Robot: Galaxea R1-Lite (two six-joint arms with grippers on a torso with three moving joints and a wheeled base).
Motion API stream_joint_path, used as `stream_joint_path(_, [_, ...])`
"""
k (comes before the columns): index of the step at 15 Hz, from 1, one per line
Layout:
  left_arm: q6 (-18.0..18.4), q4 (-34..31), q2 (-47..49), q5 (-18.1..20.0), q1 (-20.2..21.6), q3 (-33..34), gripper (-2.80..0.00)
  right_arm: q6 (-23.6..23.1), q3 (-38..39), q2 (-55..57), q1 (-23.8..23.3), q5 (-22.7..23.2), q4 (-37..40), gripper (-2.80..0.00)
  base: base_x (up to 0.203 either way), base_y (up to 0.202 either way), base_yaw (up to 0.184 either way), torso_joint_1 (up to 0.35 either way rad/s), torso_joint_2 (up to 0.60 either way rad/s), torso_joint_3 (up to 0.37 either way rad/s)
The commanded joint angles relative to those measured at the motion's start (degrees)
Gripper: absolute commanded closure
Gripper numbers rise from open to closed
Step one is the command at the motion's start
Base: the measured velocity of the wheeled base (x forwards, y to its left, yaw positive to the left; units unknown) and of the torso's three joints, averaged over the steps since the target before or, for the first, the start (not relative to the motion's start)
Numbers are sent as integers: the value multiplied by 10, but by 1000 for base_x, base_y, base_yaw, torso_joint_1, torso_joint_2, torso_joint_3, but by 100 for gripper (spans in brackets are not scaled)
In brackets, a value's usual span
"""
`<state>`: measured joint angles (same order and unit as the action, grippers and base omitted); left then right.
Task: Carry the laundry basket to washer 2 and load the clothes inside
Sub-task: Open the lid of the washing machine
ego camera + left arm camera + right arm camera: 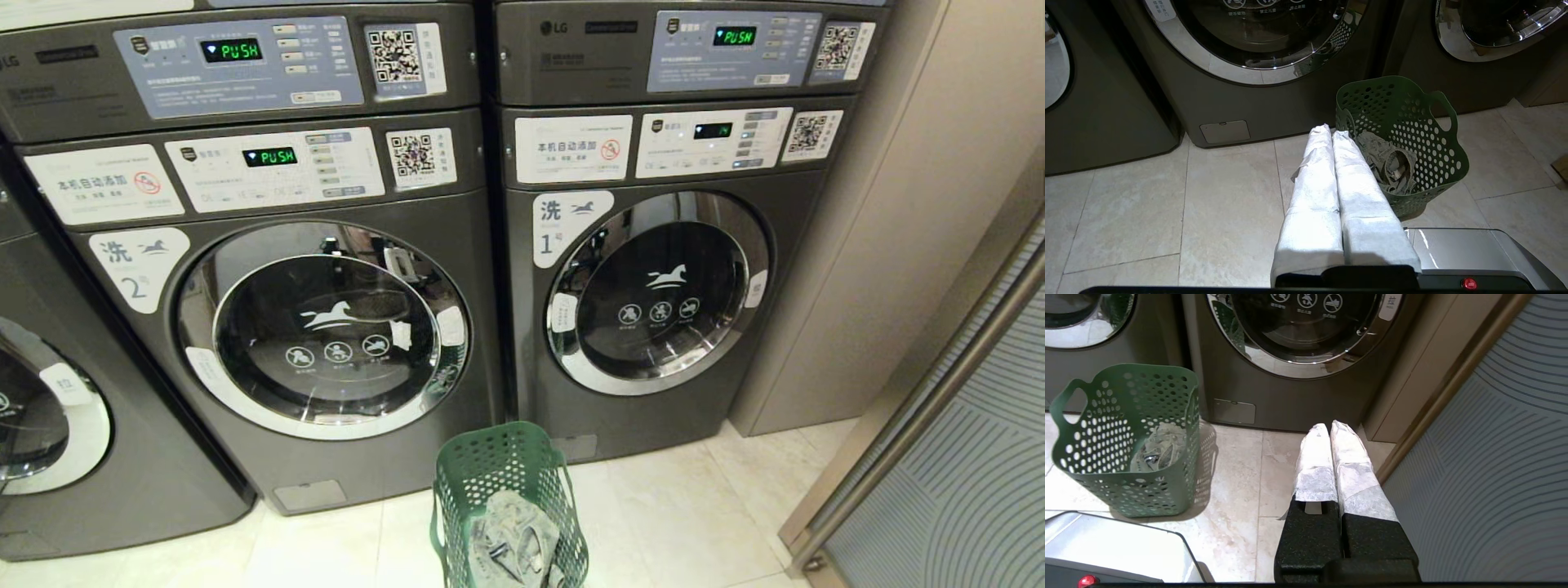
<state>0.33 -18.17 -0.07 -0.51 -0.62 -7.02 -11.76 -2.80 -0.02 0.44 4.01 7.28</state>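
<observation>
Left gripper (1329, 131) hangs low over the tiled floor (1167, 204), fingers pressed together, empty, tips just beside the laundry basket (1425, 163). Right gripper (1329, 428) likewise clamped, empty, apart from the basket. Basket stands upright on the floor before washer 2 (269, 343) and washer 1 (653, 294), both doors closed; the clothes (510, 543) lie crumpled inside it.

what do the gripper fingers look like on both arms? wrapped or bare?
Both wrapped. The left gripper has two long fingers covered wholly in white fabric-like wrap, down to a black base. The right gripper has the same white wrap on its fingers, ending partway, with black textured finger bodies bare below. No cables or markings visible.
</observation>
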Motion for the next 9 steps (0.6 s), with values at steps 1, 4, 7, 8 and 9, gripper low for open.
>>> stream_joint_path(1, [0, -1, 1, 0, 0, 0, 0, -1, 0, 0, 1, 0, 0, 0, 0, -198, 0, 2, -7, 3])
stream_joint_path(4, [-1, -1, 1, 0, 0, 0, 0, 0, 0, 0, 1, 0, 1, 0, 0, -197, 0, 1, 2, 4])
stream_joint_path(7, [-1, -1, 1, 0, 0, 0, 0, 0, 0, 0, 1, -1, 0, 0, 0, -195, 0, 1, 2, 2])
stream_joint_path(8, [-1, -1, 1, 0, 0, 0, 0, 0, 0, 1, 1, -1, 0, 0, 0, -196, 3, -2, 7, 6])
stream_joint_path(9, [-1, -1, 1, 0, 0, 0, 0, 1, 0, 0, 1, -1, 0, 0, 0, -197, -4, 1, 2, 1])
